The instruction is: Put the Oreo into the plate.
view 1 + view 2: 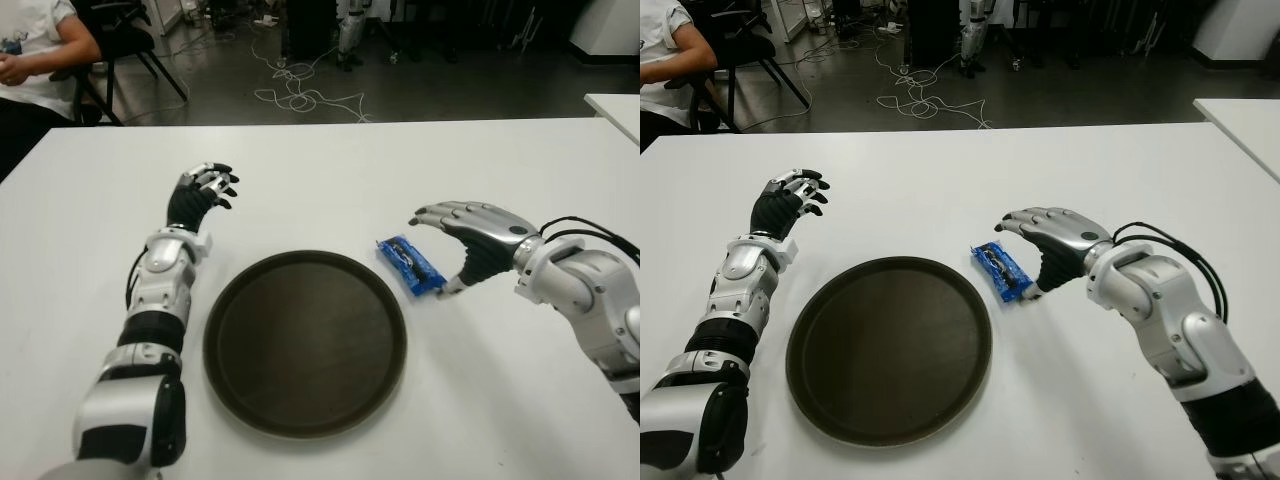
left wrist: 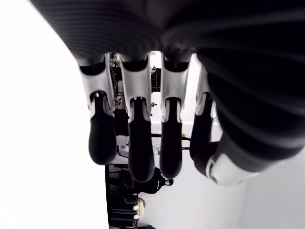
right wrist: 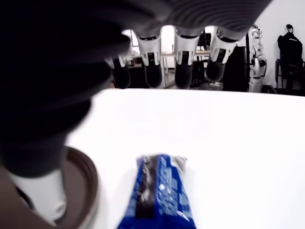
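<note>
Blue Oreo (image 1: 409, 264), dark brown plate (image 1: 305, 342)

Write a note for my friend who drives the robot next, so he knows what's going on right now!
Right robot hand: open, fingers arched over the Oreo pack, thumb near its end, not gripping yet.
Left robot hand: open, empty, beyond the plate's left side.
Oreo pack: lying flat on the white table, just right of the plate, outside it.
Done: only the reach.
Left: close the right robot hand on the pack, lift it, carry it left, set it in the plate.
</note>
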